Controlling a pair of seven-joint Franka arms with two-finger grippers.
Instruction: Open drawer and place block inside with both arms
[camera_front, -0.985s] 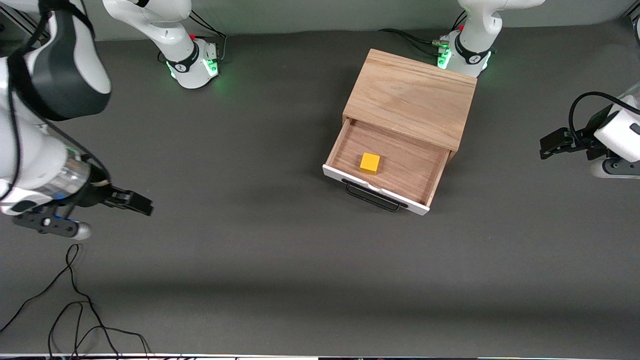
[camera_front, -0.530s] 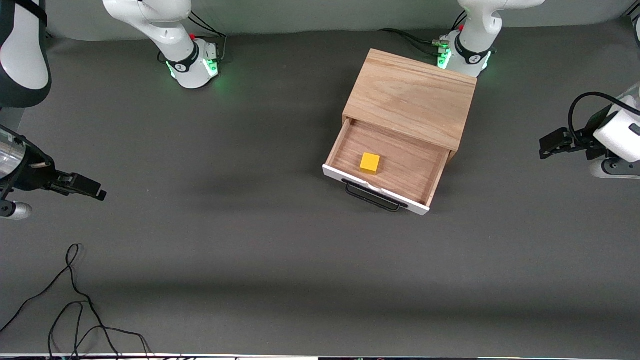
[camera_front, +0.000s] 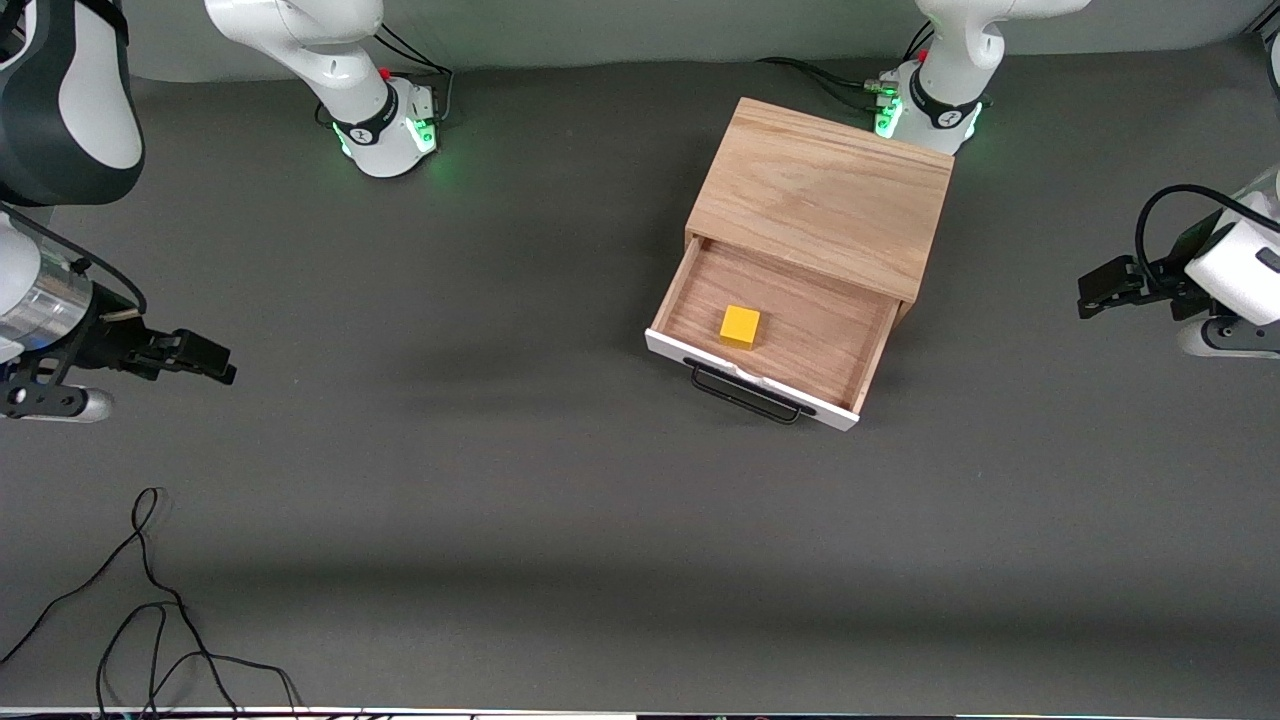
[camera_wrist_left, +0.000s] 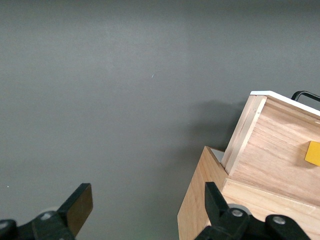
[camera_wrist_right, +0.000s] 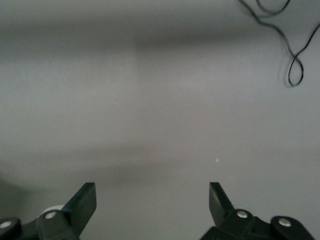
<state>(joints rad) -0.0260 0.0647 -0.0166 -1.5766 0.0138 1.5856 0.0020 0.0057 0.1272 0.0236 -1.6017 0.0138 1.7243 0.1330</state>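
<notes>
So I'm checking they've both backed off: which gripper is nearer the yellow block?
Left. The left gripper is over bare table past the cabinet, off the drawer holding the block. The right gripper is much farther away, toward its own end.

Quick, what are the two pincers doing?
Left pincer: open, holding nothing, beside the cabinet.
Right pincer: open, holding nothing, over bare table.

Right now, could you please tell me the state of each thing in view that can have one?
drawer: pulled open.
block: lying inside the drawer, ungripped.
left gripper: open, empty, above the table beside the cabinet.
right gripper: open, empty, over bare table.
</notes>
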